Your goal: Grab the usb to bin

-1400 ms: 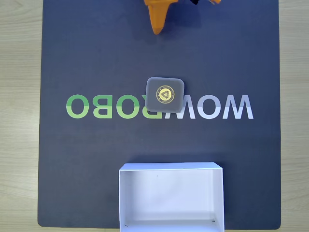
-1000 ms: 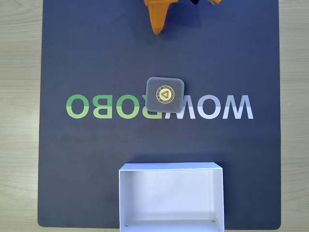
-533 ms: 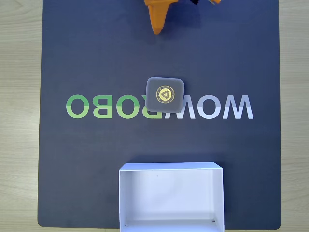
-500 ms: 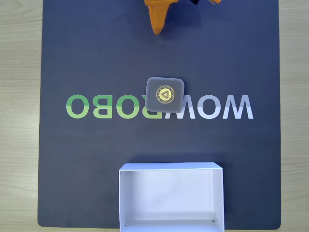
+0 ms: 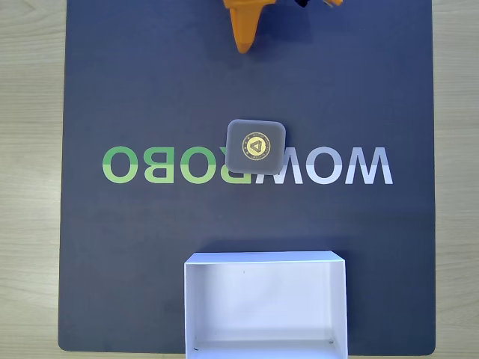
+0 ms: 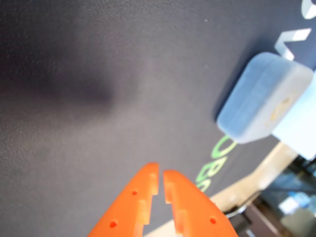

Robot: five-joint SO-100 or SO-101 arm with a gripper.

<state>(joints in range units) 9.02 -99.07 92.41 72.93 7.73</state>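
The dark mat [image 5: 150,90] carries the white bin [image 5: 266,259] at its near edge. The usb [image 5: 256,146] lies flat mid-mat, well apart. The gripper [image 6: 161,180] is seen nearly closed, empty. A light, rigid, smooth piece is judged; opposite side edges are recommended.

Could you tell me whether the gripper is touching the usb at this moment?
Apart. In the fixed view a wide stretch of bare dark mat lies between the orange gripper at the top edge and the usb at the centre.
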